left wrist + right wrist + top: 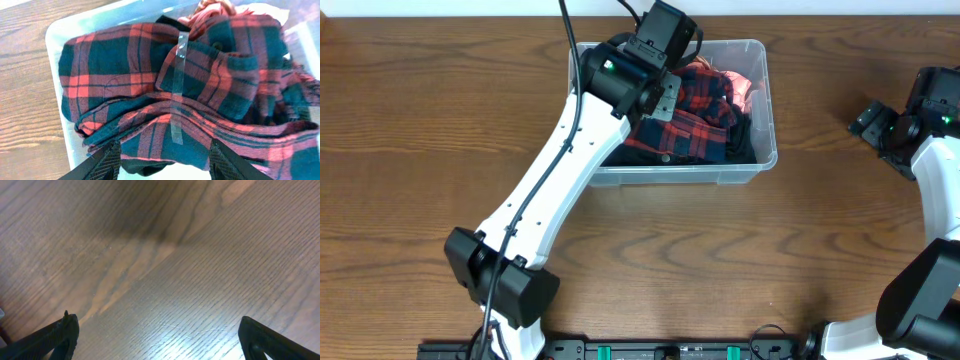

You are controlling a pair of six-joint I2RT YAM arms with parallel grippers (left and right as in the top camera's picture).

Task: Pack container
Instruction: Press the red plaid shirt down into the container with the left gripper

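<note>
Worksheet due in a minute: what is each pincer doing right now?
Left pincer: open, above the plaid shirt in the container.
Right pincer: open, empty, over the table.

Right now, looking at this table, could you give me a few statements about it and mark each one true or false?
1. The plaid shirt lies inside the container. True.
2. The right end effector holds the shirt. False: it is open over the wood of the table, well away from the container.
3. The left end effector hangs over the shirt in the container. True.
4. A lid covers the container. False: its top is open and the shirt shows.
5. The shirt is plain white. False: it is red and dark plaid.
</note>
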